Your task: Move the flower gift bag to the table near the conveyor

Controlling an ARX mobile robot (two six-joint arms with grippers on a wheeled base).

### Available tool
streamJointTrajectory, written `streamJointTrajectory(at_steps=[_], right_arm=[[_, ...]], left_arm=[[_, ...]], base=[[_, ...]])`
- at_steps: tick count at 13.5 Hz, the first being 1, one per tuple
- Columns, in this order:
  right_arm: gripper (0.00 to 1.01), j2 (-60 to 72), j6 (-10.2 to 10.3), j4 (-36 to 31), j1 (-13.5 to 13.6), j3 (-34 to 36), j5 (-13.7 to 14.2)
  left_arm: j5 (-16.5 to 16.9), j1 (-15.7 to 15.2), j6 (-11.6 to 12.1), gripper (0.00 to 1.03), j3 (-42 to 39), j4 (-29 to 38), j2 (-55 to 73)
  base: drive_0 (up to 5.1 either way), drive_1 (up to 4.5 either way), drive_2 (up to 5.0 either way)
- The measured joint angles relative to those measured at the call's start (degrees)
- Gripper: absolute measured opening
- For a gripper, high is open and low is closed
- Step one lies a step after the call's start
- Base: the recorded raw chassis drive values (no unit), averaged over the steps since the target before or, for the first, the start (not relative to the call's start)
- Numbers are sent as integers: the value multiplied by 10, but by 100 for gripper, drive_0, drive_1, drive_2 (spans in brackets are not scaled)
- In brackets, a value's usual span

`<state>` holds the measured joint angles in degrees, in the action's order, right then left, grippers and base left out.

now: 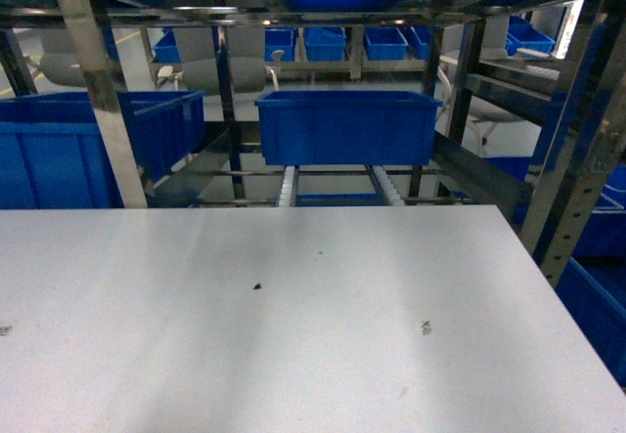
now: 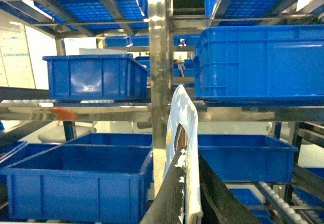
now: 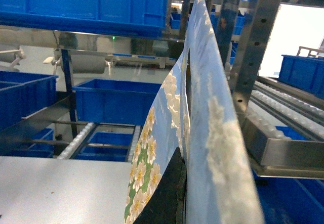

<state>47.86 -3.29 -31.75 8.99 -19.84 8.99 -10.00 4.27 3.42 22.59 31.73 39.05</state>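
Note:
The flower gift bag [image 3: 205, 102] is pale blue with white-and-yellow blossoms low on its side [image 3: 144, 173]. It stands edge-on, held up above the near edge of the table [image 3: 45, 188]. My right gripper [image 3: 186, 196] is shut on its rim; one dark finger [image 3: 169, 198] shows, the other is hidden behind the sheet. My left gripper [image 2: 188, 196] is shut on another edge of the flower gift bag [image 2: 183, 115], which rises thin and white-blue between the two dark fingers. In the head view the table [image 1: 293, 325] and the conveyor [image 1: 287, 187] show, but neither bag nor grippers.
A blue bin [image 1: 347, 125] sits on the conveyor just beyond the table's far edge, another blue bin [image 1: 59, 150] at the left. Steel rack posts [image 1: 103, 110] flank the table. More roller tracks [image 3: 283, 102] run at the right. Blue bins [image 2: 76, 183] fill the racks.

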Motion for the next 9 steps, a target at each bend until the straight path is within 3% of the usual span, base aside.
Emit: streamJointTrajectory(at_steps=[6,9], right_arm=[[2,0,0,2,0,0,-1],[2,0,0,0,1,0,-3]], left_arm=[[0,-1,0,2,0,-2,0],[-3,-2,0,2,0,-3,1]], base=[[-478,320,160],[-90,81,14]])
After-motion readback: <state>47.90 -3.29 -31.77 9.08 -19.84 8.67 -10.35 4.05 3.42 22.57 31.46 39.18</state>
